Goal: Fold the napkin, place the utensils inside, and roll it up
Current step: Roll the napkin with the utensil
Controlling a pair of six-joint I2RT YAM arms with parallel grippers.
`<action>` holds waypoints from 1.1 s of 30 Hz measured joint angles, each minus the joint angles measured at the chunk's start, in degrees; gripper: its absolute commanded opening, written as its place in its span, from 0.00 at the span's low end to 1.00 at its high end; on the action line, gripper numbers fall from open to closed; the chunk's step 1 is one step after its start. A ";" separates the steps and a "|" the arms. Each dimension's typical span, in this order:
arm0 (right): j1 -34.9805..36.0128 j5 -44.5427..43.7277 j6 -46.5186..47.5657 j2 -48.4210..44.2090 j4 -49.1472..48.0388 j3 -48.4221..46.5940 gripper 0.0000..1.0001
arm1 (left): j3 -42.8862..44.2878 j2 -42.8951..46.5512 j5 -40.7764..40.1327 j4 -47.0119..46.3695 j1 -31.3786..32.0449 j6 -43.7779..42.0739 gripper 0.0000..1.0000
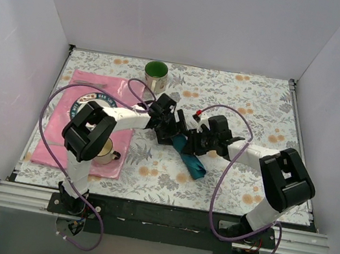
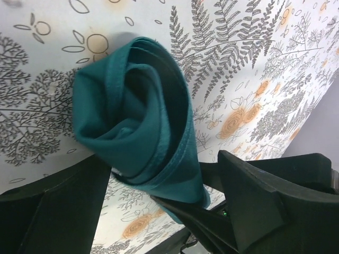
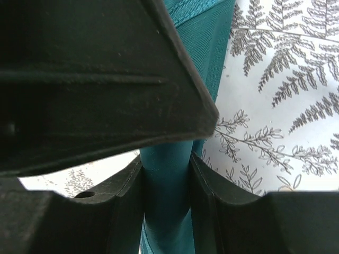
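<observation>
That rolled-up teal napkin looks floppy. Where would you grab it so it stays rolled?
Probably mid-length, from above, with the fingers pinching across the narrow width. The napkin lies flat as a long thin roll, and its end shows loose spiral layers that could unwind. The right gripper is shut across it like that.

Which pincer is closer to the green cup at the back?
Left. The left pincer is in front of the green cup, slightly right of it. The right pincer is farther right and nearer the robot, pinching the teal napkin.
</observation>
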State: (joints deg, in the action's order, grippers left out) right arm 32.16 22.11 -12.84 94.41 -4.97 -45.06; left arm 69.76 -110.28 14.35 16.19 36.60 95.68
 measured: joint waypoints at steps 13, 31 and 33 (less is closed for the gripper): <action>-4.24 10.56 -5.44 3.19 -7.28 2.10 0.59 | -0.79 -0.96 0.26 -2.49 0.31 1.66 0.66; 1.40 -1.05 3.54 -1.40 9.62 -3.48 0.82 | -7.96 6.29 -3.65 -3.67 -0.28 -3.21 0.89; 1.40 -1.22 3.98 -1.49 11.30 -4.11 0.82 | -8.44 7.21 -4.31 -2.38 -0.61 -4.09 0.89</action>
State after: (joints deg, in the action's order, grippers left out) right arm 33.56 20.88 -8.86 92.92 6.33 -49.17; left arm 61.32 -103.07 10.04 13.80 35.99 91.59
